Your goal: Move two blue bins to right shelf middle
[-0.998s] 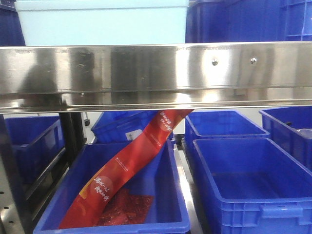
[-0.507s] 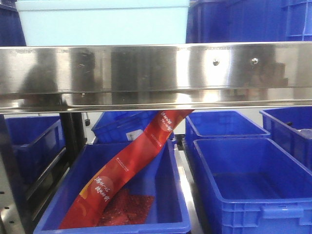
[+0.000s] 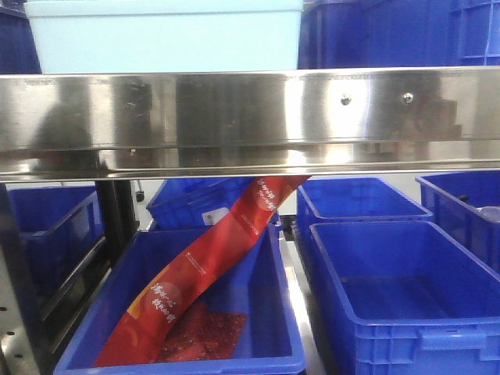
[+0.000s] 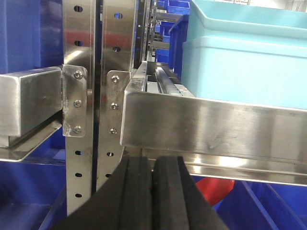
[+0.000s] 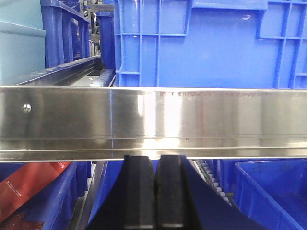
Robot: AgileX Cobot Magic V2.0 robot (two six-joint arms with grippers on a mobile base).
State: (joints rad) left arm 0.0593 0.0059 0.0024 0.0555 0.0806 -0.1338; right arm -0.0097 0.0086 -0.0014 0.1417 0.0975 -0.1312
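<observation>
Left upright: a perforated steel post (image 4: 76, 120) stands at the far left, with the shelf rail bolted to it.
Left gripper: the left gripper (image 4: 152, 191) sits low before that rail, its two black pads pressed together with nothing between them.
Pale bin: a light teal bin (image 3: 164, 35) rests on the upper shelf, above the rail and left of centre.
Shelf rail: the brushed steel rail (image 3: 250, 117) runs right across the front view, between the upper bins and the lower ones.
Bin with packets: below the rail on the left, a blue bin (image 3: 266, 312) holds a long red packet strip (image 3: 203, 273) leaning out over its back rim, with loose red packets at the bottom.
Empty blue bin: just beside it to the right, a second blue bin (image 3: 406, 297) looks empty; more blue bins sit behind and further right.
Right gripper: the right gripper (image 5: 154, 191) is also closed on nothing, level with the rail, a large blue crate (image 5: 201, 43) on the shelf above it.
Handling: these bins look like stiff moulded plastic, light when empty, smooth and a little slippery on the walls. I would judge the thick rolled rim, or the lip on a short end, the safest hold, one arm per end.
Caution: the red strip could snag the rail as its bin comes out.
</observation>
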